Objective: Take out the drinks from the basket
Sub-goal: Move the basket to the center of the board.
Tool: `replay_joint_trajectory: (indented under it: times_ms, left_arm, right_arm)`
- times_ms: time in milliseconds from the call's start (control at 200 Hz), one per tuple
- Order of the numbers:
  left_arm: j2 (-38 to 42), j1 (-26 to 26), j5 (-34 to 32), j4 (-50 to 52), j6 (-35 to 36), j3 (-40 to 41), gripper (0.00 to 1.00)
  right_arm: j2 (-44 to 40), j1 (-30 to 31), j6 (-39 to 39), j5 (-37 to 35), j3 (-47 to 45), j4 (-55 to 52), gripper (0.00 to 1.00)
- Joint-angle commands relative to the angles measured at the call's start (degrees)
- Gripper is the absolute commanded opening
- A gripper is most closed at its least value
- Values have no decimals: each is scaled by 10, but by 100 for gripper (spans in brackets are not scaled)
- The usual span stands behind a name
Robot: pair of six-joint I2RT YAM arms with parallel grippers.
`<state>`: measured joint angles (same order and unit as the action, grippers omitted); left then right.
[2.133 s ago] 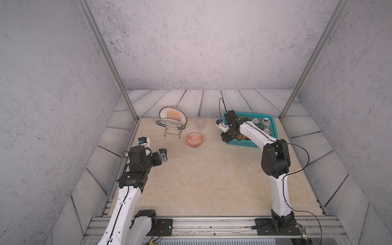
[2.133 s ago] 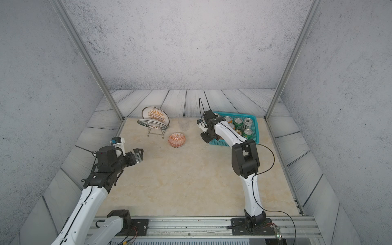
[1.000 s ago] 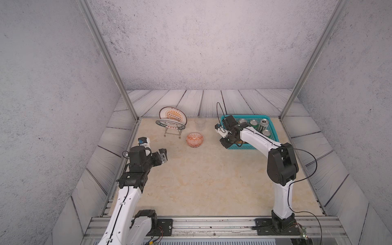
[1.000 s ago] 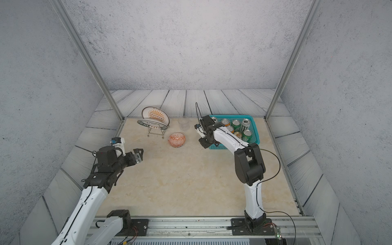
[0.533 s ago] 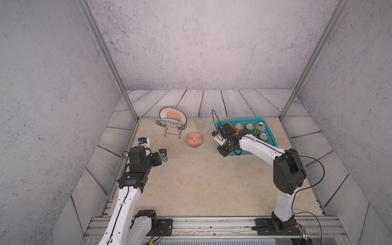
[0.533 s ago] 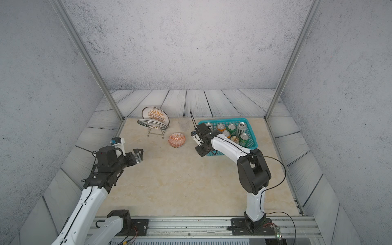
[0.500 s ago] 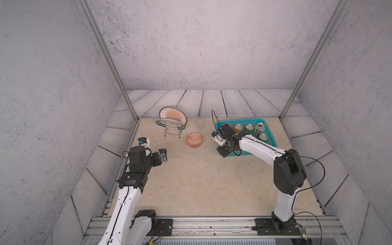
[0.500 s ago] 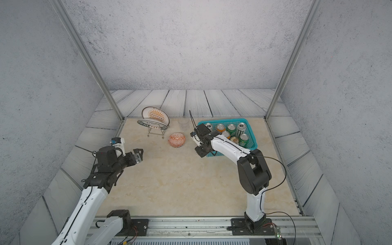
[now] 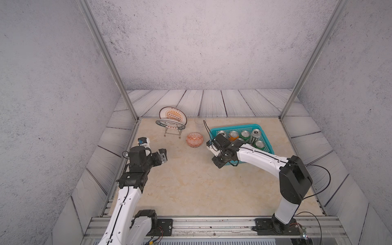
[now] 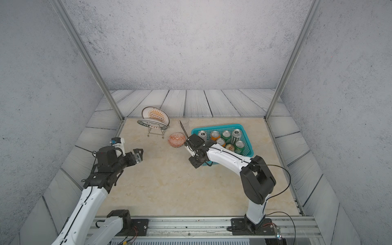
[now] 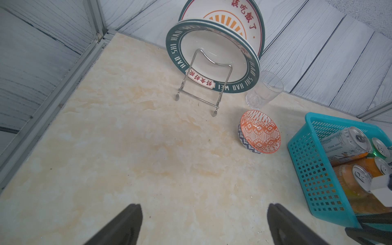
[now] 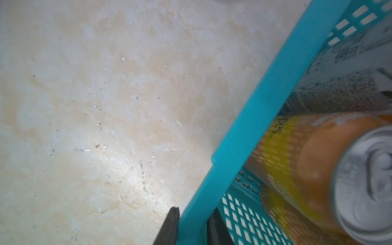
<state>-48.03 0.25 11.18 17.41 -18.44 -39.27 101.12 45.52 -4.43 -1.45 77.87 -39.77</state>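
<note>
We are finding the basket (image 9: 235,126) sitting at the right rear of the table (image 9: 191,186), the drinks (image 9: 245,134) standing inside it. The bowl (image 9: 194,139) is lying just left of it, the cup (image 11: 264,91) standing behind the bowl, the plates (image 9: 172,115) leaning on a rack (image 9: 172,132) farther left. The right end effector (image 12: 192,220) is straddling the basket's near left rim.

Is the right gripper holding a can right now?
No, the right wrist view shows the right gripper shut on the rim of the basket and nothing else.
</note>
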Motion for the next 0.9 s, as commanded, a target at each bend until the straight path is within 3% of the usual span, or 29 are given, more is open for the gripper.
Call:
replay_joint_trajectory:
  times_ms: [0, 455, 896]
  left_arm:
    - [6, 5, -4, -3, 0, 1, 99]
    - [3, 6, -3, -10, -3, 4, 99]
    - [3, 7, 0, -10, -4, 3, 99]
  right_arm:
    - [-19, 39, -81, 84, -18, -4, 20]
    - [9, 135, -151, 74, 30, 26, 20]
    - [84, 156, -157, 63, 118, 44, 20]
